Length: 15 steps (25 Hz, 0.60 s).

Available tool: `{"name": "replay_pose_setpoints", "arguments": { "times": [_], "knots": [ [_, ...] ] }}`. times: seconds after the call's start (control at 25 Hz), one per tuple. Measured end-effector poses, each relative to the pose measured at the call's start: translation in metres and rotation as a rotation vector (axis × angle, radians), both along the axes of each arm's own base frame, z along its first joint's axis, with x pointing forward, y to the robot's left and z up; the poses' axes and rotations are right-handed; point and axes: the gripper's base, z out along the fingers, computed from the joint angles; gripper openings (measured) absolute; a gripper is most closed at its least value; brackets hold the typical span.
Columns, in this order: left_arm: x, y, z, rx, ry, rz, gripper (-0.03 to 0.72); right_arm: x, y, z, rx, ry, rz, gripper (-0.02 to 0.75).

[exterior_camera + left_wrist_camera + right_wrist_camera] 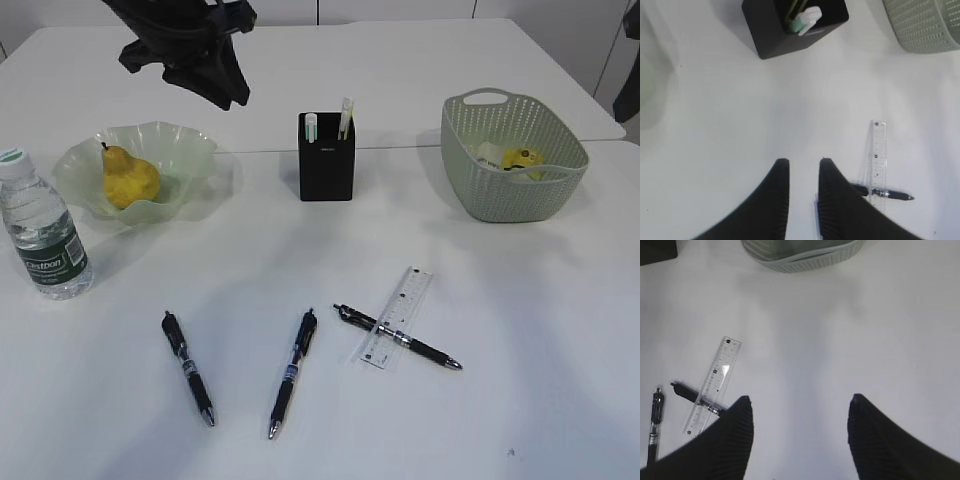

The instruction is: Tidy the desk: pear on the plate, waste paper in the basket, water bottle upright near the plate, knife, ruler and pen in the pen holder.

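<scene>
Pens (292, 372) lie nearest; ruler (398, 318) hides pt of one; basket (520, 190) contents unclear.

A: Which items rest directly on the white counter (400, 70)?

B: At left, an upright water bottle (42, 228) beside the plate (190, 150); at centre, the black pen holder (326, 160); at right, the green basket (510, 190).

A: And in the foreground?

B: Three black pens: left pen (188, 368), middle pen (293, 372), right pen (435, 354). The clear ruler (400, 312) lies across the right pen.
</scene>
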Motion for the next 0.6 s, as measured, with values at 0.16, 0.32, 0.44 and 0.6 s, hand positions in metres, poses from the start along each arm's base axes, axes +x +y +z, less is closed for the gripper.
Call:
{"name": "replay_pose_setpoints", "arguments": {
  "times": [0.16,0.32,0.44,0.6],
  "knots": [
    [-0.015,-0.012,-0.014,0.086,0.043,-0.028,0.140,0.000,0.002,0.001,0.024,-0.006,0.014,0.473],
    [-0.035,-0.013,-0.029,0.135,0.124,-0.046,0.146,0.001,0.005,0.001,0.045,-0.012,0.033,0.473],
    [-0.048,-0.009,-0.027,0.145,0.146,-0.046,0.147,0.001,0.007,0.002,0.066,-0.015,0.033,0.473],
    [-0.064,-0.009,-0.013,0.142,0.135,-0.052,0.148,0.001,0.008,0.002,0.080,-0.019,0.045,0.473]
  ]
}}
